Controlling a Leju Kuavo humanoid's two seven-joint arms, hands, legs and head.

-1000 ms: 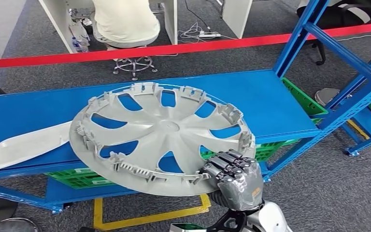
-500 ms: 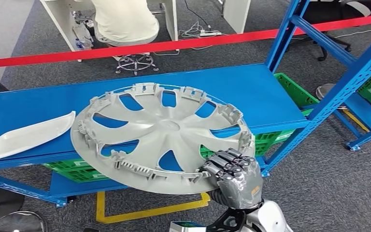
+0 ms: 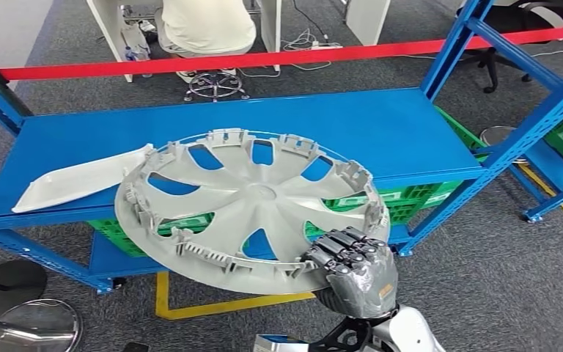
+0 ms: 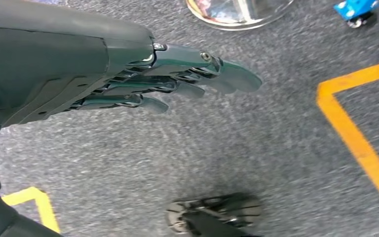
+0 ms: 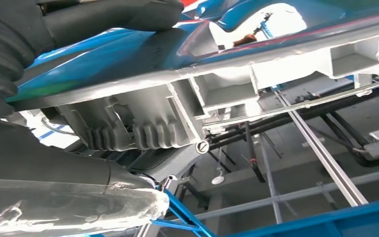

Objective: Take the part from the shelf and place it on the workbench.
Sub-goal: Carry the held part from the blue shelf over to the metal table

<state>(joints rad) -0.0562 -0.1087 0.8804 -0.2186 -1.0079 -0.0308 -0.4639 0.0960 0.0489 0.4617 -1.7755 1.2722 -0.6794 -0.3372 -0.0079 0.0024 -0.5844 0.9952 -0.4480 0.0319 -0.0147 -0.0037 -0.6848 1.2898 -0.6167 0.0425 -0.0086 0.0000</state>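
Grey carpet with yellow floor tape (image 3: pixel 220 306) runs under everything, and a red barrier strip (image 3: pixel 286 57) crosses the back, with a person in a pale top (image 3: pixel 207 26) seated on a swivel chair behind it. Biggest thing up front is the blue shelf (image 3: pixel 381 125), with green crates (image 3: pixel 410 202) tucked on its lower level. Next down in size is the part, a grey plastic wheel cover (image 3: pixel 253 209), held out over the shelf's front edge with its clip side up, tilted a bit toward us. We've got it by the near rim in the right hand (image 3: pixel 352 268), dark fingers curled over the edge and thumb underneath. A white panel (image 3: pixel 84 178) lies at the shelf's left front corner, just beside the cover. Our left hand (image 4: pixel 143 81) hangs over the carpet, fingers out straight and close together, holding nothing.
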